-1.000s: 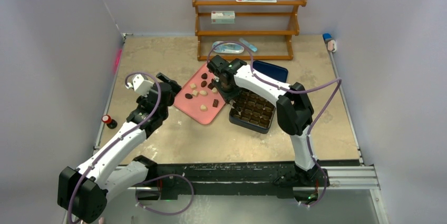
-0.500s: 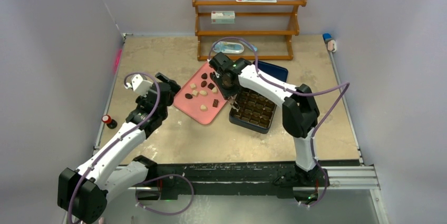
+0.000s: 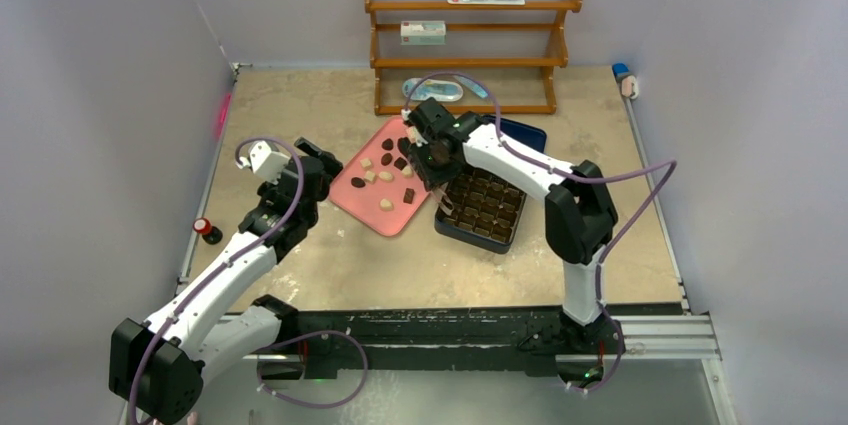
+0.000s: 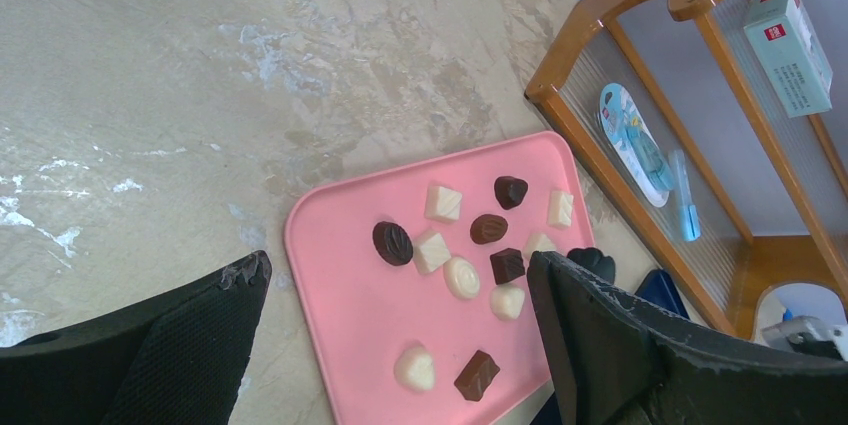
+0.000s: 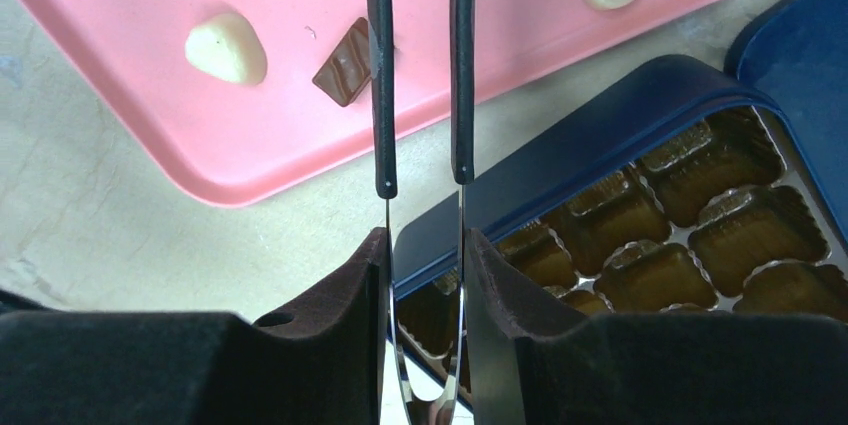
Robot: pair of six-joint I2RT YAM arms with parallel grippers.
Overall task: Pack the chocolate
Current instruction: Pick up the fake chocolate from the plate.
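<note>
My right pincer [image 5: 420,275] pinches tweezers [image 5: 380,95]; the blades are apart with nothing between them. Left pincer [image 4: 395,280] is spread wide, near the tray [image 4: 330,345]. Chocolate [image 4: 462,277] lies loose on the tray. Box [image 5: 560,135] sits just beside the tray, and the cells I see are bare. Tweezer tips hang over the tray, one blade at a dark square [image 5: 343,65]. Step looks like the pick. I should straddle the square's flat sides, go low and squeeze gently so it won't skid or pop out.
</note>
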